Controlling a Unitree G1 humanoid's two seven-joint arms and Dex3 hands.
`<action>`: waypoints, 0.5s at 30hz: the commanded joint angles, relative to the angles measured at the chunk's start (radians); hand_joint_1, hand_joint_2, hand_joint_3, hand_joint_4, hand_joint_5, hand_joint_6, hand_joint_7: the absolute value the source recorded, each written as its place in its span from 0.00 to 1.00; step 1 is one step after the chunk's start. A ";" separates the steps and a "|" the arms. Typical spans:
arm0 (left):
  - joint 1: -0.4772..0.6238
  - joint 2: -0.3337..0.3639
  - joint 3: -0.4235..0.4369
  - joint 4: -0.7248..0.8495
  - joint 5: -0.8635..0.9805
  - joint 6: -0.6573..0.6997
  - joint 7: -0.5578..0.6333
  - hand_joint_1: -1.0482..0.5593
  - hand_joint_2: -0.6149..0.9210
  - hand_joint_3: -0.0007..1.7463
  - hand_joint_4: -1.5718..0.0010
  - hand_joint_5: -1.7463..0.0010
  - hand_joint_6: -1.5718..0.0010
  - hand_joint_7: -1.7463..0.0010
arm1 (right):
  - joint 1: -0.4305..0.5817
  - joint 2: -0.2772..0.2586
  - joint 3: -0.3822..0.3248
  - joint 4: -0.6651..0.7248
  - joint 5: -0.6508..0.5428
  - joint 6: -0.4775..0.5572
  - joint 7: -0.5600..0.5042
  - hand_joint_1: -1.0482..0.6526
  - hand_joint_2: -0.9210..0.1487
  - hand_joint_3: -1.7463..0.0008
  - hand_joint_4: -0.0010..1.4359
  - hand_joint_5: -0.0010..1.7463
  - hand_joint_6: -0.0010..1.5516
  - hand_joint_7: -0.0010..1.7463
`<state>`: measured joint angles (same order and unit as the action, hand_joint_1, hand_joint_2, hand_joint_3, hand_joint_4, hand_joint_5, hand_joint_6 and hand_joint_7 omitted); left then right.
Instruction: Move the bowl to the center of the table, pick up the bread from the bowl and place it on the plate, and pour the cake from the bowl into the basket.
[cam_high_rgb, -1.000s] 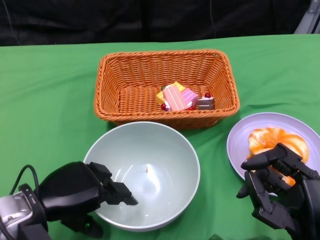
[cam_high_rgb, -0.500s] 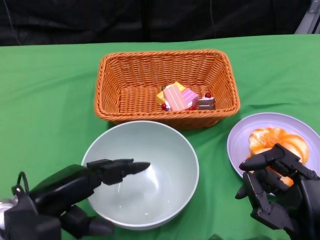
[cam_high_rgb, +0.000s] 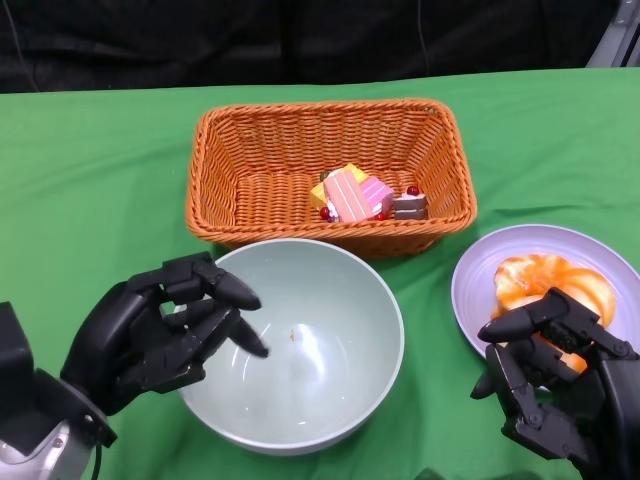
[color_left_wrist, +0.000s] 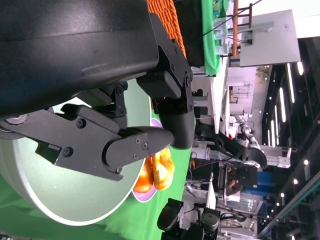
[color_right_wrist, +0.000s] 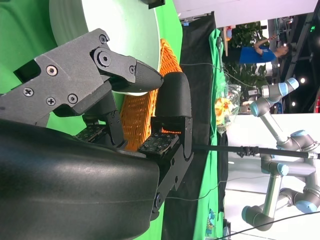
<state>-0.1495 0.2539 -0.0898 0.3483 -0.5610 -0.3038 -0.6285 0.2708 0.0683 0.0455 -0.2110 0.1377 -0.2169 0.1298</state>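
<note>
The pale green bowl (cam_high_rgb: 385, 310) sits near the table's front, just before the orange wicker basket (cam_high_rgb: 225, 150). It holds only a tiny crumb. Pink, yellow and brown cake pieces (cam_high_rgb: 360, 195) lie in the basket. Orange bread (cam_high_rgb: 535, 275) rests on the lavender plate (cam_high_rgb: 475, 285) at the right. My left hand (cam_high_rgb: 160, 330) hovers at the bowl's left rim with fingers partly open, holding nothing. My right hand (cam_high_rgb: 555, 375) is at the plate's near edge, fingers nearly closed and empty. The left wrist view shows the bowl (color_left_wrist: 60, 200) and bread (color_left_wrist: 157, 170) past the fingers (color_left_wrist: 135, 145).
Green cloth covers the table, with a dark backdrop behind its far edge. Basket, bowl and plate crowd the middle and right. In the right wrist view the bowl (color_right_wrist: 117, 25) and basket (color_right_wrist: 150, 107) lie beyond the hand's fingers (color_right_wrist: 130, 72).
My left hand has risen from the bowl's near-left rim and partly closed its fingers. The bowl has settled slightly to the right. The right hand has not moved.
</note>
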 joint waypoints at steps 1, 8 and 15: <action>-0.010 0.003 0.047 -0.001 0.028 0.003 -0.044 0.58 0.79 0.64 0.50 0.00 0.56 0.07 | -0.005 -0.018 -0.001 0.012 0.000 -0.034 0.017 0.50 0.30 0.48 0.51 0.92 0.46 0.75; -0.033 0.001 0.111 0.012 0.046 0.026 -0.125 0.57 0.71 0.76 0.48 0.00 0.56 0.04 | -0.007 -0.030 0.018 0.013 -0.030 -0.068 0.035 0.48 0.30 0.51 0.54 0.90 0.47 0.75; -0.042 -0.012 0.125 -0.001 0.047 0.042 -0.215 0.56 0.72 0.74 0.46 0.00 0.55 0.04 | 0.016 -0.053 0.057 -0.054 -0.023 -0.022 0.071 0.47 0.31 0.52 0.54 0.87 0.47 0.73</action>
<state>-0.1843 0.2391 0.0233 0.3535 -0.5196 -0.2660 -0.8206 0.2786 0.0317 0.0962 -0.2444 0.1114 -0.2471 0.1951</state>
